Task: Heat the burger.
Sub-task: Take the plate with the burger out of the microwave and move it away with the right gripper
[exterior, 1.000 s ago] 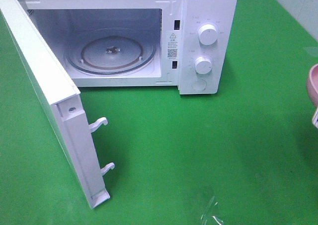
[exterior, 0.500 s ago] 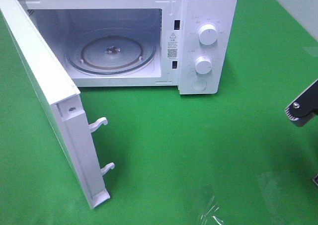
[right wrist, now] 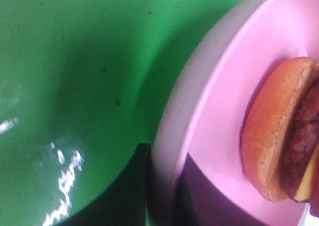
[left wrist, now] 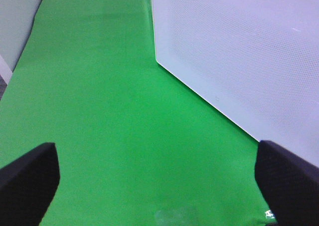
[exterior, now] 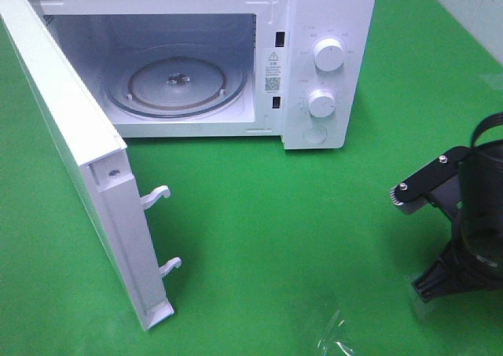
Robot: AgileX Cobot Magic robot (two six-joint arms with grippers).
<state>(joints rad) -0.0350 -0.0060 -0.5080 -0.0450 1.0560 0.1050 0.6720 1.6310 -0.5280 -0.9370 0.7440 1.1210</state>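
The black right tool (exterior: 464,238) had swung in over the green tabletop (exterior: 314,230), clamped on the round pink plate (right wrist: 214,136) bearing the golden-bunned burger (right wrist: 281,131), heading toward the open white microwave (exterior: 322,65); the left tool (left wrist: 159,181) stood apart.

Nothing can be read for certain. The microwave (exterior: 236,57) bears a warning-triangle sticker (exterior: 272,57) with a QR code (exterior: 272,82) beneath — its print is too small. Faint markings ring the two knobs (exterior: 327,54) — also illegible.
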